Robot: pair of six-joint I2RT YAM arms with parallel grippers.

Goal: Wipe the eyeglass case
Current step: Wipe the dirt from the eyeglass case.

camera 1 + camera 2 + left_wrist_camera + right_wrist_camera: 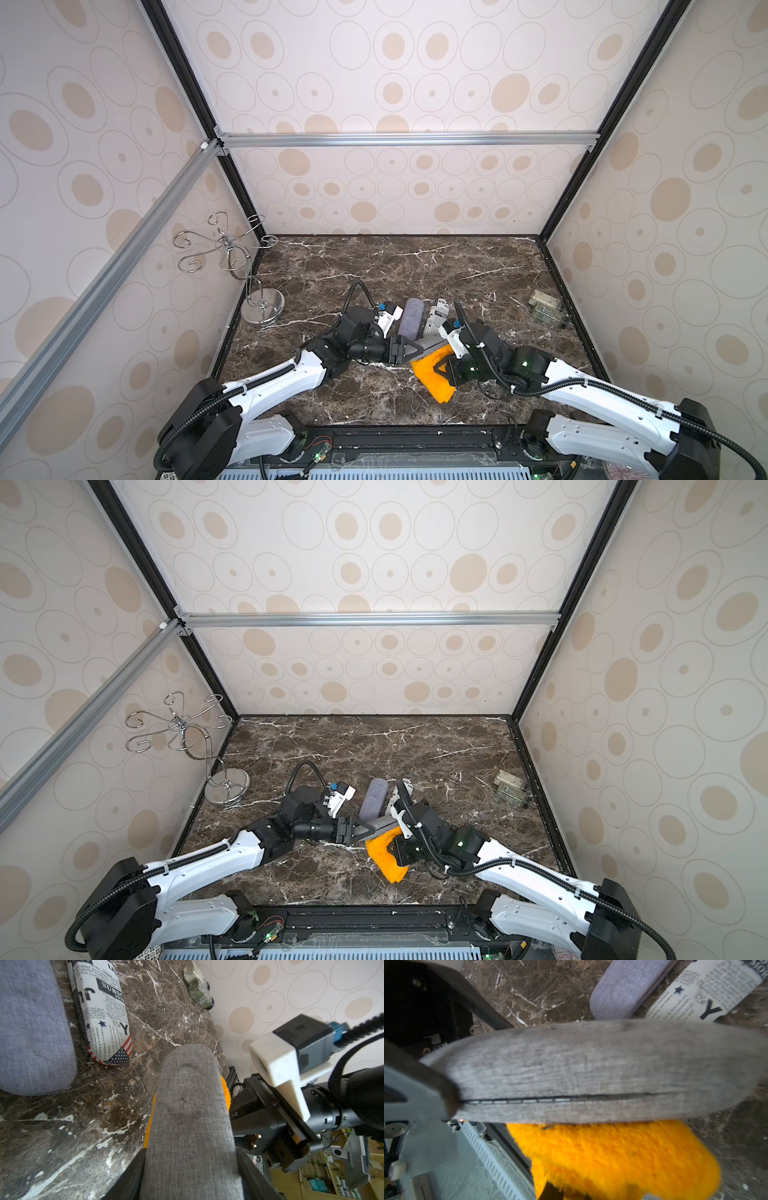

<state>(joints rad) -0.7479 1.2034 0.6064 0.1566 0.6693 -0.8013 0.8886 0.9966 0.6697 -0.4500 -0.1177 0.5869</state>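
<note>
Now: left gripper (pixel 409 351) clamped on grey eyeglass case (pixel 191 1115) end, long axis running toward right gripper (pixel 442 369); right pinches orange cloth (pixel 612 1157), pressed under case.

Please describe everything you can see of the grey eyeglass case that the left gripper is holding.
The grey eyeglass case is long and closed, with rounded ends. It is covered in woven grey fabric that has a few dark smudges. A dark closing seam runs along one long side. The left gripper clamps one end and holds it roughly level, apparently just off the marble table. The orange cloth, gripped by the right gripper, lies against its lower side.
</note>
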